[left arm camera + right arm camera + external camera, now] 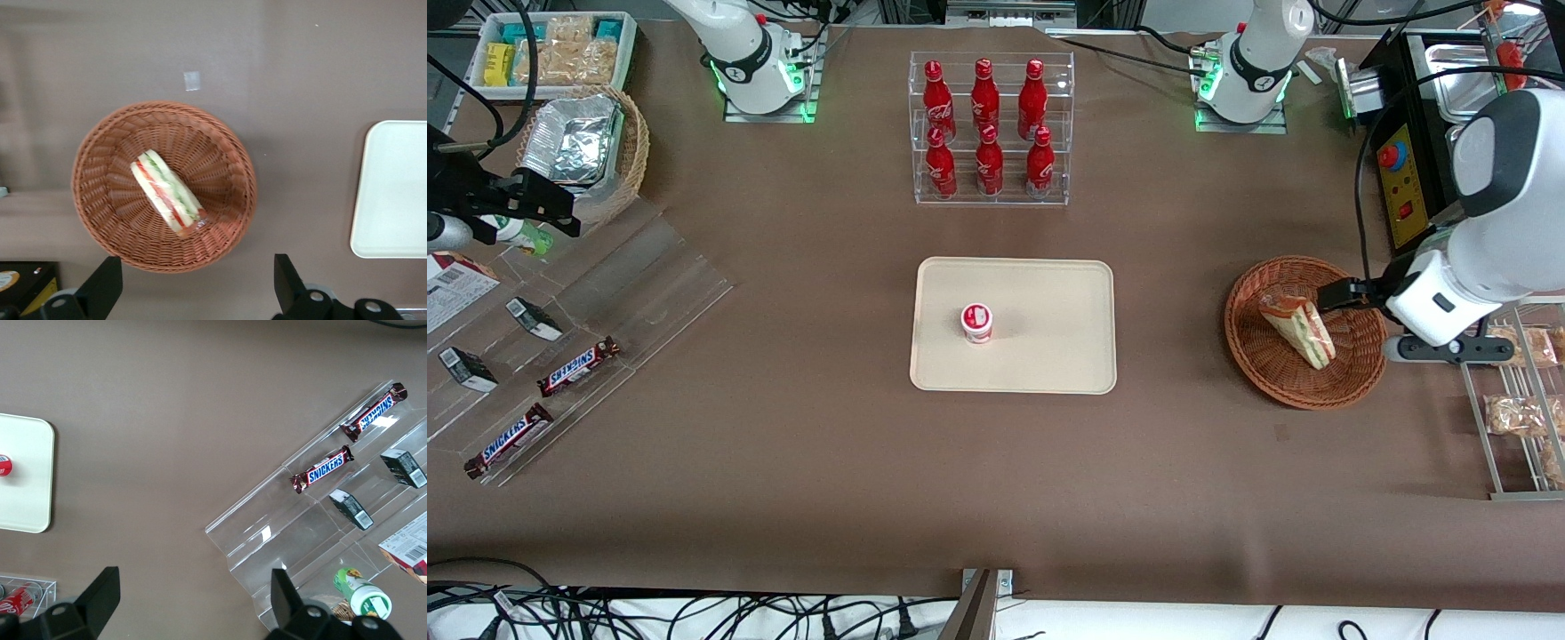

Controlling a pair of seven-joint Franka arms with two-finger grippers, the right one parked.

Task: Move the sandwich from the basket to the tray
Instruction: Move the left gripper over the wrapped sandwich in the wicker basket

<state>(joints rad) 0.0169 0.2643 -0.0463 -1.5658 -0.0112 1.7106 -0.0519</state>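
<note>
The sandwich (1299, 330) lies in the basket (1258, 360), which sits on the desk (783, 462) toward the working arm's end. The pincer (193, 287) hangs above the basket's rim, its fingers spread wide, clear of the sandwich. The tray (1049, 356) rests mid-desk, well apart from the basket, with a small cup (976, 322) standing on it. A rack of bottles (989, 129) stands farther from the front camera than the tray. Snack bars (578, 366) lie toward the parked arm's end.
</note>
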